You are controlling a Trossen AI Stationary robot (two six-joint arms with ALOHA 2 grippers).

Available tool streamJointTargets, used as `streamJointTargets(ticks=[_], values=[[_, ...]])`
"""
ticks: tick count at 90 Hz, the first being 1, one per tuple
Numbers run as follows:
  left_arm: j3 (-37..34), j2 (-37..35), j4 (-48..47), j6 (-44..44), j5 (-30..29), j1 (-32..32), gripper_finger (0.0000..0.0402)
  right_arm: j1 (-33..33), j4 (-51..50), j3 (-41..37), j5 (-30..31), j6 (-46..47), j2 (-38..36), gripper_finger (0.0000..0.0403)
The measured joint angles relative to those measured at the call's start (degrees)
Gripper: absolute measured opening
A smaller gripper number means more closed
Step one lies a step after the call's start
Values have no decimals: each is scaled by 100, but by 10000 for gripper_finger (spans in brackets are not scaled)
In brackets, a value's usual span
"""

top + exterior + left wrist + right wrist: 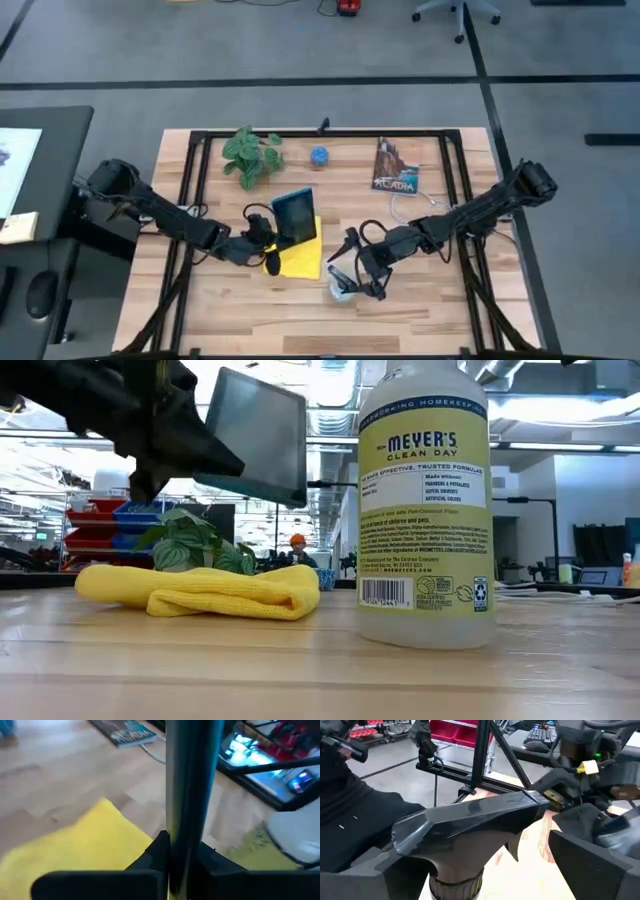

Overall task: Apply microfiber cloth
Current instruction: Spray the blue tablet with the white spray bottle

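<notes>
We are holding the tablet (294, 217) up tight in our left hand (266, 234), over the microfiber cloth (301, 257) lying on the counter (420, 305). Our right hand (352, 277) is open around the spray bottle's head. The tablet could slip and fall.

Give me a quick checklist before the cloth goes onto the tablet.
1. Left gripper holding the tablet: ok, lifted and tilted above the table.
2. Cloth within reach: ok, lying bunched beneath the tablet.
3. Cloth gripped: not ok, neither gripper holds it.
4. Right gripper free: not ok, it sits at the spray bottle.
5. Bottle upright: ok.
6. Screen already sprayed: cannot tell.
</notes>
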Motion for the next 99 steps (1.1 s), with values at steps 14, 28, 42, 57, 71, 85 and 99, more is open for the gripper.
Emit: streamJointTargets(ticks=[14,28,42,57,71,85,99], values=[[439,0,-996,-503,-180,-288,13,-5,136,0,0,147,209,377],[1025,0,-1900,-483,-279,-450,13,-26,539,0,7,164,480,377],[1246,-2,-2192,-483,-472,-546,13,-17,633,0,12,164,522,377],[1248,-4,-2185,-740,-501,-576,13,-15,645,2,108,288,522,377],[1248,-4,-2183,-869,-523,-588,13,-15,627,2,147,445,522,375],[1248,-4,-2178,-889,-522,-588,13,-7,528,7,270,457,522,354],[1248,-4,-2175,-887,-518,-588,13,15,463,11,531,468,520,318]])
